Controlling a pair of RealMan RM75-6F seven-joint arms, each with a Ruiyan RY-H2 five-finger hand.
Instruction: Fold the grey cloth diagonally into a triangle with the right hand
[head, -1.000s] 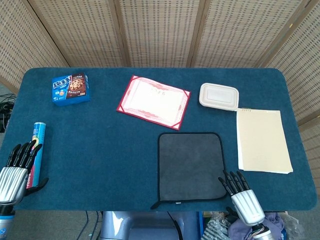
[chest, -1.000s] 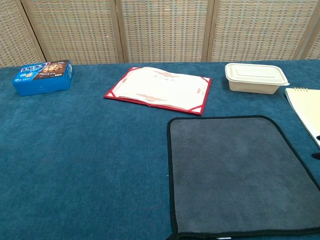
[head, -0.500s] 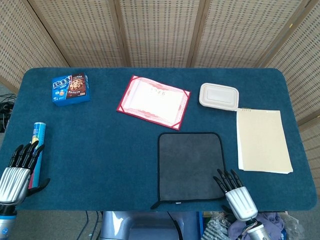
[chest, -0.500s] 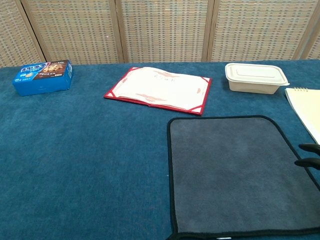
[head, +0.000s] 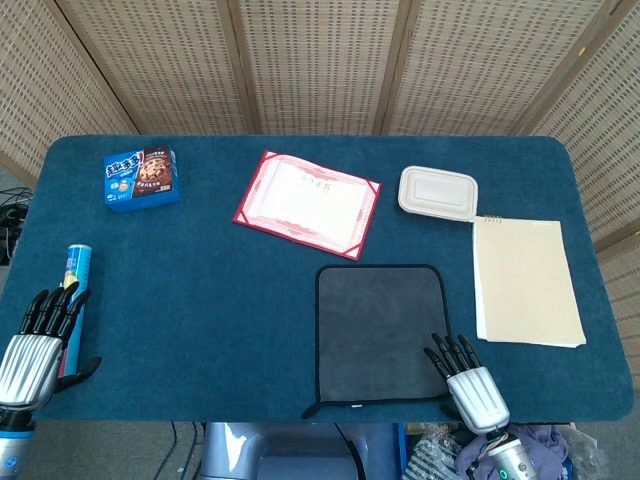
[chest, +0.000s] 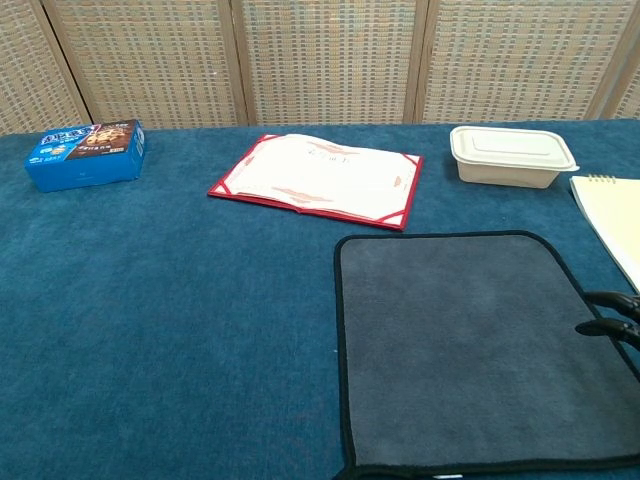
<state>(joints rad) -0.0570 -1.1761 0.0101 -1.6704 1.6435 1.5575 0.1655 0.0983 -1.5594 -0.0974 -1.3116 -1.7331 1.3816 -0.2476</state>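
The grey cloth (head: 381, 331) with a black hem lies flat and unfolded on the blue table, near the front edge; in the chest view the cloth (chest: 470, 345) fills the lower right. My right hand (head: 466, 378) rests at the cloth's near right corner, fingers spread and pointing away from me, holding nothing. Only its dark fingertips (chest: 610, 320) show at the right edge of the chest view. My left hand (head: 34, 338) is at the table's front left edge, fingers apart and empty.
A blue tube (head: 74, 294) lies just beside my left hand. A red certificate folder (head: 307, 203), a white lidded box (head: 438, 192) and a blue biscuit box (head: 141, 178) sit further back. A cream notepad (head: 526, 281) lies right of the cloth.
My right hand has moved down and slightly left, onto the cloth's near right corner; its fingertips now reach further into the chest view. The left hand has barely shifted.
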